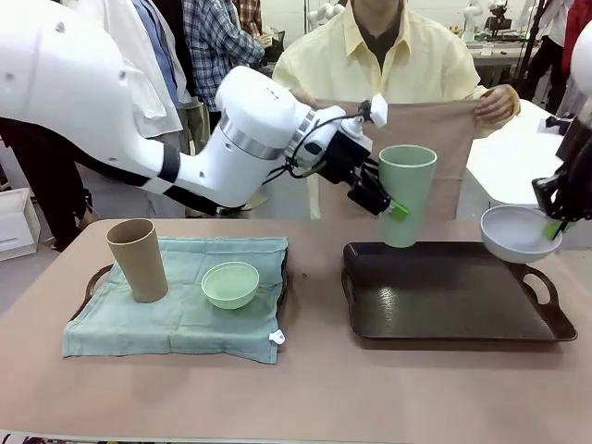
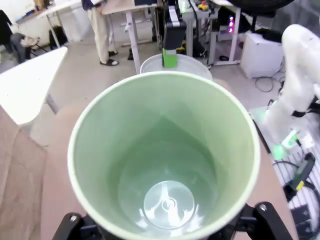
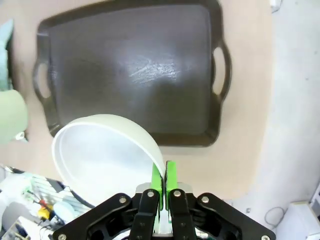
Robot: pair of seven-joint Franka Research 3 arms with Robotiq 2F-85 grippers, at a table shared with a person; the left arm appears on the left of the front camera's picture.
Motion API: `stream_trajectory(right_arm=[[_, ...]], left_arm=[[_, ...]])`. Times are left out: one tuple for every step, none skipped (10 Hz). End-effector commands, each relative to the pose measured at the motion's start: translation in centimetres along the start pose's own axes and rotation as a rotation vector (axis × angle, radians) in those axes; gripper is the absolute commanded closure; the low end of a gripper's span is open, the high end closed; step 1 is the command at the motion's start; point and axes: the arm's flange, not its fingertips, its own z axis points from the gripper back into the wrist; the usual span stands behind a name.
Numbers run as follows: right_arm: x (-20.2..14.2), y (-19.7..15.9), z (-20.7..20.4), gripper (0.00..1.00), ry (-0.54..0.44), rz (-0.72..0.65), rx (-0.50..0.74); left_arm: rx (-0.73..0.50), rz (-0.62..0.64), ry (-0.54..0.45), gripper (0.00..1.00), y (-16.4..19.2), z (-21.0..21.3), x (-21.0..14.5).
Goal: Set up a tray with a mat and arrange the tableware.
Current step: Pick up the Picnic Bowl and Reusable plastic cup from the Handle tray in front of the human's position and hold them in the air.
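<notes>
The table (image 1: 305,398) is bare along the bottom of the frame, from edge to edge. Just past that strip, at lower left, lies a green mat (image 1: 176,324). It hides most of a second tray (image 1: 89,285), whose dark handle pokes out at the mat's left side. On the mat stand a tan cup (image 1: 137,261) and, near it on the right, a green bowl (image 1: 230,284). They do not touch.

At lower right sits a dark tray (image 1: 444,301) with an open floor and a raised rim. A gap of bare table lies between it and the mat.

In the middle, the left tool (image 1: 390,205) has its fingers wide, one on each side of a pale green cup (image 1: 407,190). The cup is upright by the tray's far rim. Its bottom lines up with that rim, but it hangs clear of the tray, held by the fingers.

At the right edge, the right tool (image 1: 553,228) pinches the rim of a white bowl (image 1: 511,233) by the tray's far right corner. The frame cuts off its arm. In the right wrist view the pads (image 3: 171,172) clamp the tilted bowl.

Farthest off, a person's hand (image 1: 497,104) holds up a brown mat (image 1: 435,139). The cup and arm cover part of it.
</notes>
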Motion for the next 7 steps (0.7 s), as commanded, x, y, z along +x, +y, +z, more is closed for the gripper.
stream_trajectory(right_arm=[[-1.8,0.3,2.5,1.0,-0.035,0.003,-0.018],[-2.4,0.8,3.7,1.0,-0.048,0.008,-0.014],[-2.8,1.1,4.4,1.0,-0.053,0.009,-0.013],[-2.3,1.1,4.1,1.0,-0.049,0.042,-0.019],[-2.8,0.7,4.5,1.0,-0.059,0.016,-0.002],[-2.8,0.7,4.5,1.0,-0.059,0.016,-0.002],[-2.8,0.7,4.5,1.0,-0.059,0.016,-0.002]], left_arm=[[0.024,0.015,0.015,1.0,-3.5,1.7,0.9],[0.044,0.024,0.02,1.0,-4.0,2.4,1.6],[0.054,0.044,0.021,1.0,-4.5,2.8,1.6],[0.055,0.053,0.016,1.0,-4.5,3.4,1.0],[0.038,0.009,0.019,1.0,-3.6,2.5,2.7],[0.038,0.009,0.019,1.0,-3.6,2.5,2.7],[0.038,0.009,0.019,1.0,-3.6,2.5,2.7]])
